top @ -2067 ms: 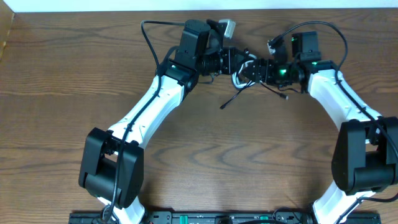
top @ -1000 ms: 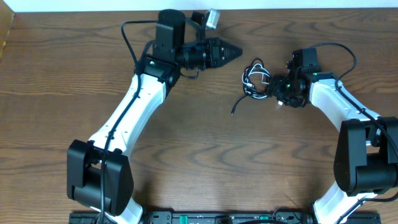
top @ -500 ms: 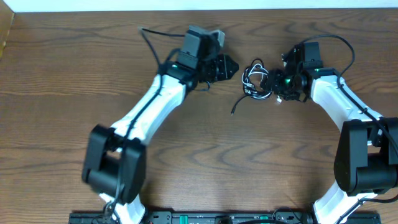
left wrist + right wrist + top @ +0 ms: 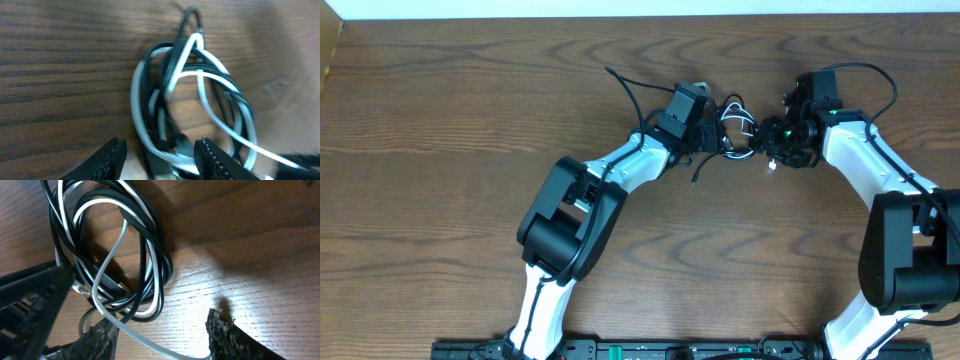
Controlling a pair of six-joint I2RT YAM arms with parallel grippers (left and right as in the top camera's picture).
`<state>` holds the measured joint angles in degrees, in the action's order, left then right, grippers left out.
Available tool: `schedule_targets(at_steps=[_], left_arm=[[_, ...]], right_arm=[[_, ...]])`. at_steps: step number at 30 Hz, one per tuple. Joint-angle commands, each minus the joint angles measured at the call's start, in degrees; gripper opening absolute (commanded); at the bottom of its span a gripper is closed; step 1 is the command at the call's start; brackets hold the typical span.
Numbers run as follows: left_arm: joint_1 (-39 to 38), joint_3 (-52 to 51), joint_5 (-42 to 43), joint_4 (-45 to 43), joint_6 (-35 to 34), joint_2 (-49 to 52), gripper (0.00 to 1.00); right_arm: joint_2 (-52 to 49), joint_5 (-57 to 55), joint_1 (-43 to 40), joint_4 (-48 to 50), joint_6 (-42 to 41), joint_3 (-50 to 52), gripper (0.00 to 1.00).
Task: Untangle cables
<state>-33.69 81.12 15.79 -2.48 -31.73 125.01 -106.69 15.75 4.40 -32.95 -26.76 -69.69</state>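
Black and white cables point(image 4: 733, 120) lie in one tangled bundle on the table point(image 4: 440, 200), toward one o'clock. The left end effector point(image 4: 161, 152) at its nine o'clock and the right end effector point(image 4: 162, 332) at three flank it, both spread and gripping nothing, likely so each can take a separate loop.

Desk point(image 4: 430, 200): dark brown wood with the grain in long wavy bands running left to right, filling nearly the whole overhead view. In the right wrist view the wood carries a bright glare patch with soft shadow around it. White strip point(image 4: 470, 8) runs along the desk's far edge, nature not discernible; a lighter wooden piece point(image 4: 328, 50) sits at the far left corner, cut off by the frame edge.
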Motion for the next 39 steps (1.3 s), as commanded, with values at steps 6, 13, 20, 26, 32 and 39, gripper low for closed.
schedule_targets(at_steps=[6, 13, 20, 26, 32, 39], left_arm=[[-2.5, 0.3, -10.3, -0.7, -0.5, 1.2, 0.49], [-5.4, 0.3, -18.4, -1.3, -0.5, 2.2, 0.48], [-5.9, 0.4, -20.0, -1.3, 2.6, 2.8, 0.08], [-5.9, 0.4, -19.9, 0.1, 3.8, -1.7, 0.08], [-5.1, 0.4, -11.3, 7.4, 6.7, -11.8, 0.07], [-1.6, 0.4, 5.1, 10.4, 6.7, -20.2, 0.07]], right_arm=[[0.3, -2.1, -0.1, -0.1, -0.8, -0.7, 0.54], [0.3, -2.1, 0.2, -0.3, -0.8, -0.5, 0.54], [0.3, -2.7, 0.3, -0.3, -0.9, 0.4, 0.54], [0.3, -4.7, 0.6, 0.0, -0.9, 1.8, 0.54], [0.3, -4.7, 0.4, 0.5, -0.9, 1.9, 0.54], [0.3, 0.9, 0.4, 2.9, 3.1, 1.9, 0.54]])
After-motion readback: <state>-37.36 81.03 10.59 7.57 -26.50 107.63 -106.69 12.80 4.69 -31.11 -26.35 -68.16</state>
